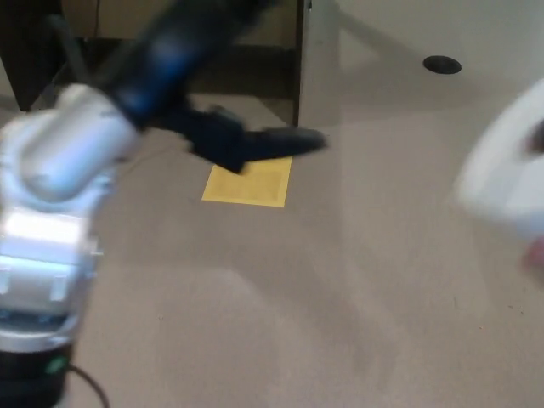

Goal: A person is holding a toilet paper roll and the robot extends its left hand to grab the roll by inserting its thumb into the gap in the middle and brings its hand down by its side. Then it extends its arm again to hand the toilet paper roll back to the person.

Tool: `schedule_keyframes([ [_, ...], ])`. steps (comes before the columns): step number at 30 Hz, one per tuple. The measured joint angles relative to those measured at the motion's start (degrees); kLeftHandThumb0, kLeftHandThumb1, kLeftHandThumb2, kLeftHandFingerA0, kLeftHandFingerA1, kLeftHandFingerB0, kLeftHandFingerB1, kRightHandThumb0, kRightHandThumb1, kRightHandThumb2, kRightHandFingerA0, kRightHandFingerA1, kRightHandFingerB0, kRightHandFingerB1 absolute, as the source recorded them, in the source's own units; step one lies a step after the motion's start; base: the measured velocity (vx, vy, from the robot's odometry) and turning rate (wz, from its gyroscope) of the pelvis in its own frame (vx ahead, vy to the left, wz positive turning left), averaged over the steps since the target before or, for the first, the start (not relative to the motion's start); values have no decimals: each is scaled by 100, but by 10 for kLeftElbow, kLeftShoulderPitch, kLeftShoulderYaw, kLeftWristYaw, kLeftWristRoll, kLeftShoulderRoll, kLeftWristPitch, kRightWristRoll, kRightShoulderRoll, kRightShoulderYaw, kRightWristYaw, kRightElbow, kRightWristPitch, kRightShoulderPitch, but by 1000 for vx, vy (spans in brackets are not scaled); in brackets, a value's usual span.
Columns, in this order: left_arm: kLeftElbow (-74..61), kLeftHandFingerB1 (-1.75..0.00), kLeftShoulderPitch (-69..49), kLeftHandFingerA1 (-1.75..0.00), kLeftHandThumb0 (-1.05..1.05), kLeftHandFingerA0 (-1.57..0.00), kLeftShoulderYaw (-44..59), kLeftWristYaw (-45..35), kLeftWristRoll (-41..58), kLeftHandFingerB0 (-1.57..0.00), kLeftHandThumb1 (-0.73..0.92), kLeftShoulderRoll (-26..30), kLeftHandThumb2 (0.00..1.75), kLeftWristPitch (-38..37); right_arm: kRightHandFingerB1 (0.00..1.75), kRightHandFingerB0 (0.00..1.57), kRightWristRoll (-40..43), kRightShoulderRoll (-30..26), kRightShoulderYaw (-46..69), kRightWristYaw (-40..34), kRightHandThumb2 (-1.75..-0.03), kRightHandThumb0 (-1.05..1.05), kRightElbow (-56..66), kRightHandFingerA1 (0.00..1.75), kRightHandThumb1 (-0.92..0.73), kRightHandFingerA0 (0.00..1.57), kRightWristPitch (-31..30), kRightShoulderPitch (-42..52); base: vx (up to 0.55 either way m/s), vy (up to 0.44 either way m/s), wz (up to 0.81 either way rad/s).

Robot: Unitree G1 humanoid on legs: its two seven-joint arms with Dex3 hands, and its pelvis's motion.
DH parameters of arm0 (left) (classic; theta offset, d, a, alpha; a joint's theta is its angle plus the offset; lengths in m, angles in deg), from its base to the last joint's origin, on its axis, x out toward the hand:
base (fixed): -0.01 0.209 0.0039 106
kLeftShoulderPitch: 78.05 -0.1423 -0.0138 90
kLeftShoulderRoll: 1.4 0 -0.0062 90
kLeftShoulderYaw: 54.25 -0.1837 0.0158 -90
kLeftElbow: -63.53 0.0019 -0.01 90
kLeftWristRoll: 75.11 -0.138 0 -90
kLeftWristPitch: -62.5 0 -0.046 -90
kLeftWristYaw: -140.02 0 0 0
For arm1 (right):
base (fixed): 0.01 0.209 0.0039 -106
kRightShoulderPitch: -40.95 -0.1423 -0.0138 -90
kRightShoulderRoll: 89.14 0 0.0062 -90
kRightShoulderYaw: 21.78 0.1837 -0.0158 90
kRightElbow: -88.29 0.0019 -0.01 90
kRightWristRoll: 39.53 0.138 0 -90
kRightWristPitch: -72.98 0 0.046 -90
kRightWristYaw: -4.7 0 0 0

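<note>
The left hand (204, 102) sits at the top, left of centre, blurred, holding nothing; one dark digit juts right over the yellow sheet (248, 181) on the floor (280, 297). Whether its fingers are spread or pressed together cannot be told through the blur. The roll (501, 170) is a white smear at the right edge, well apart from the hand, perhaps with a person's fingertip (535, 251) below it.

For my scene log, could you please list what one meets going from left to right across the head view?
Silver robot arm → left robot hand → yellow paper on the floor → round black floor port → blurred toilet paper roll.
</note>
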Motion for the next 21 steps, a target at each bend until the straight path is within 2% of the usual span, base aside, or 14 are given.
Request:
schedule_keyframes([
  [1, -6, -20, -11, -26, -54, -5, 13, -3, 7, -4, 36, 6, 76, 0, 43, 56, 0, 0, 0, 0, -61, -37, 0, 59, -67, 73, 0, 0, 0, 0, 0],
  [3, -21, -25, -50, -33, -49, -1, 52, -8, 28, 0, 31, 19, 75, 0, 44, 57, 0, 0, 0, 0, -60, -36, 0, 60, -67, 73, 0, 0, 0, 0, 0],
  [4, -30, -21, -74, -31, -50, -3, 70, -11, 37, -3, 34, 25, 74, 0, 43, 57, 0, 0, 0, 0, -60, -36, 0, 60, -67, 73, 0, 0, 0, 0, 0],
  [6, -40, -16, -127, -29, -49, -1, 101, -13, 52, 0, 33, 29, 71, -1, 43, 56, 0, 0, 0, 0, -61, -36, 0, 58, -67, 73, 0, 0, 0, 0, 0],
  [10, -40, -20, -230, -34, -45, -5, 138, -17, 70, -7, 33, 24, 67, -15, 44, 59, 0, 0, 0, 0, -60, -35, 1, 64, -66, 76, 1, 0, 0, 0, 0],
  [11, -34, -23, -255, -31, -42, -10, 145, -18, 73, -7, 39, 22, 52, -22, 44, 58, 0, 0, 0, -1, -60, -35, 1, 64, -66, 75, 1, 0, 0, 0, 0],
  [12, -27, -19, -278, -35, -44, -6, 152, -18, 75, -10, 33, 20, 62, -29, 43, 57, 0, 0, 0, -1, -60, -36, 1, 65, -66, 74, 2, 1, 0, 0, 0],
  [13, -16, -25, -304, -31, -36, -12, 160, -17, 76, -8, 41, 18, 52, -37, 43, 55, 0, 0, 0, -2, -60, -36, 1, 64, -67, 73, 2, 1, 0, 0, 0],
  [14, 0, -25, -330, -31, -36, -12, 167, -16, 76, -8, 41, 14, 52, -47, 43, 55, 0, 0, 0, -2, -60, -36, 1, 64, -67, 73, 2, 1, 0, 0, 0],
  [15, 16, -47, -355, -49, -23, -3, 173, -15, 76, 0, 31, 10, 84, -55, 42, 54, 0, 0, 1, -2, -60, -34, 1, 58, -66, 71, 2, 1, 0, 0, 0],
  [17, 49, -47, -394, -49, -19, -2, 180, -11, 75, 0, 34, 6, 85, -72, 43, 53, 0, 0, 1, -2, -59, -33, 1, 57, -65, 70, 3, 2, 0, 0, 0],
  [18, 72, -30, -413, -35, -31, -15, 183, -8, 74, -14, 42, 4, 57, -82, 42, 53, 1, 0, 1, -2, -59, -34, 1, 57, -66, 69, 3, 3, 0, 0, 0],
  [21, 133, -28, -457, -34, -24, -15, 188, 4, 71, -15, 47, 2, 55, -105, 42, 52, 1, 0, 1, -2, -60, -34, 1, 54, -66, 66, 4, 4, 0, 0, 0],
])
